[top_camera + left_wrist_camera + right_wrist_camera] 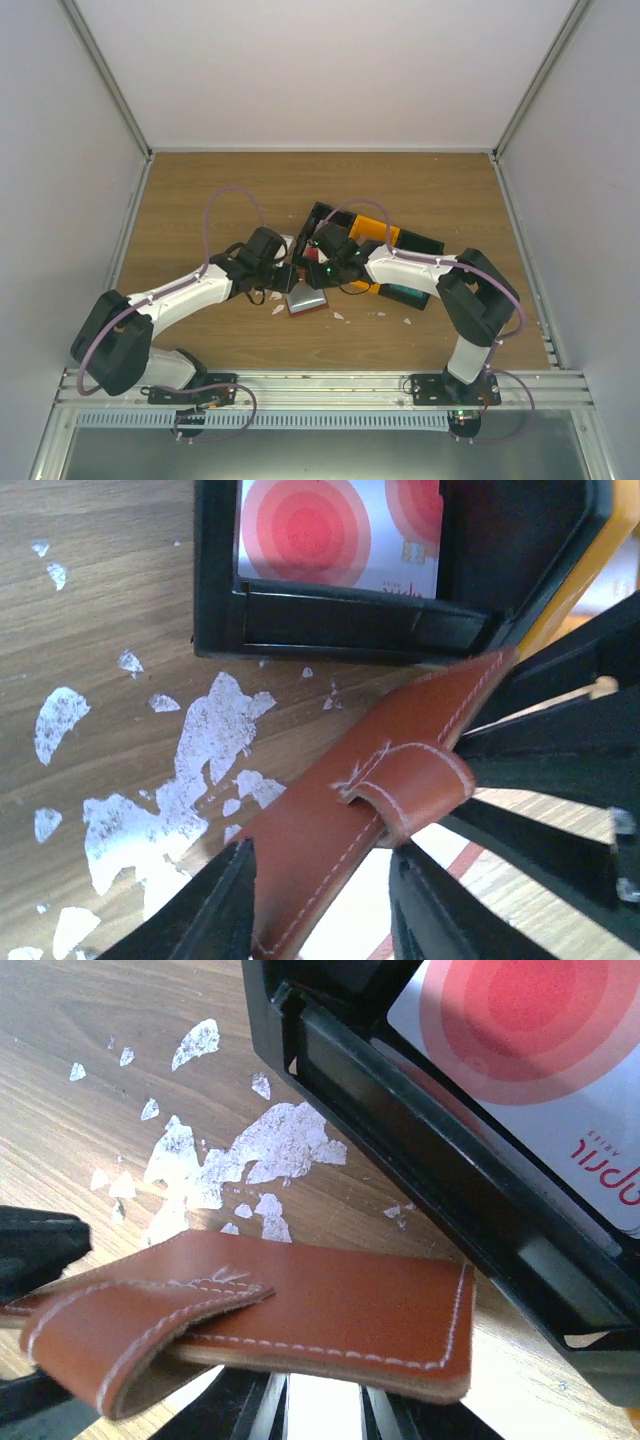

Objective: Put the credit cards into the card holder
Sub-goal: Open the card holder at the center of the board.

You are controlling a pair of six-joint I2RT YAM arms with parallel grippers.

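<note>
The brown leather card holder (350, 820) hangs tilted above the table between my left gripper's (320, 900) fingers (215, 910), which are still closing on it. In the right wrist view the card holder (330, 1305) lies across my right gripper (322, 1400) and hides its fingertips; those jaws stand a narrow gap apart. A white credit card with red circles (330, 530) lies in the black tray (340, 630), just beyond the holder, and also shows in the right wrist view (540, 1050). From above, both grippers (285, 262) (308, 266) meet at the table's middle.
The black tray (425, 245) and an orange tray (375, 232) lie behind the right arm. A teal card (405, 295) lies at the tray's near end. A pale flat thing with a reddish edge (306, 300) lies under the grippers. White scraps (210, 730) dot the wood.
</note>
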